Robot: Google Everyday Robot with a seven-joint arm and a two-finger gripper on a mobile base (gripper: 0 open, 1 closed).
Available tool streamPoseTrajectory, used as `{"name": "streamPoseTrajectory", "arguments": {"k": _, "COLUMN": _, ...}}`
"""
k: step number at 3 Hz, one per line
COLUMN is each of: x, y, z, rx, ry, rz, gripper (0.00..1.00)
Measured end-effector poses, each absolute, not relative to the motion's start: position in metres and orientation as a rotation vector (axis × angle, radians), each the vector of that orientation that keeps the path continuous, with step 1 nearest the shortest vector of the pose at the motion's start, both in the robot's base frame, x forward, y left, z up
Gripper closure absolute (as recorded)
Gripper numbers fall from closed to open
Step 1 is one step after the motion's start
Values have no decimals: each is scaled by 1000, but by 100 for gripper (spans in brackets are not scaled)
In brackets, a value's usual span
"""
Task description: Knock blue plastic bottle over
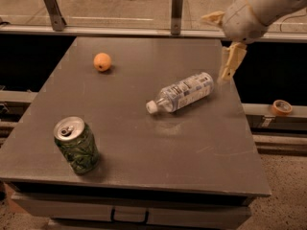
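The blue plastic bottle (183, 92) lies on its side on the grey table (144, 147), right of centre. Its white cap points to the lower left. Its white-and-blue label faces up. My gripper (219, 44) hangs above the table's right edge, up and to the right of the bottle's base and clear of it. Its two cream fingers are spread wide apart, one (212, 17) pointing left, the other (231, 62) pointing down. It holds nothing.
A green patterned drink can (76, 145) stands upright at the front left. An orange (102, 62) sits at the back left. A roll of tape (281, 108) rests on a rail right of the table. A glass barrier with metal posts (177, 9) runs behind.
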State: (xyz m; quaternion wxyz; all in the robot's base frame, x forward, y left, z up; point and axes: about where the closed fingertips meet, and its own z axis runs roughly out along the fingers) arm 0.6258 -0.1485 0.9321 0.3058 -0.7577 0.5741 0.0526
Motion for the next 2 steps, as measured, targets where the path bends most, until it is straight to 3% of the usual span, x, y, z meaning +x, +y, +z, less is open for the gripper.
{"name": "streamPoseTrajectory", "arguments": {"k": 1, "x": 640, "y": -174, "z": 999, "rx": -1738, "ry": 1494, "rz": 81, "gripper": 0}}
{"name": "streamPoseTrajectory", "arguments": {"k": 2, "x": 646, "y": -173, "z": 1007, "rx": -1709, "ry": 1480, "rz": 64, "gripper": 0}}
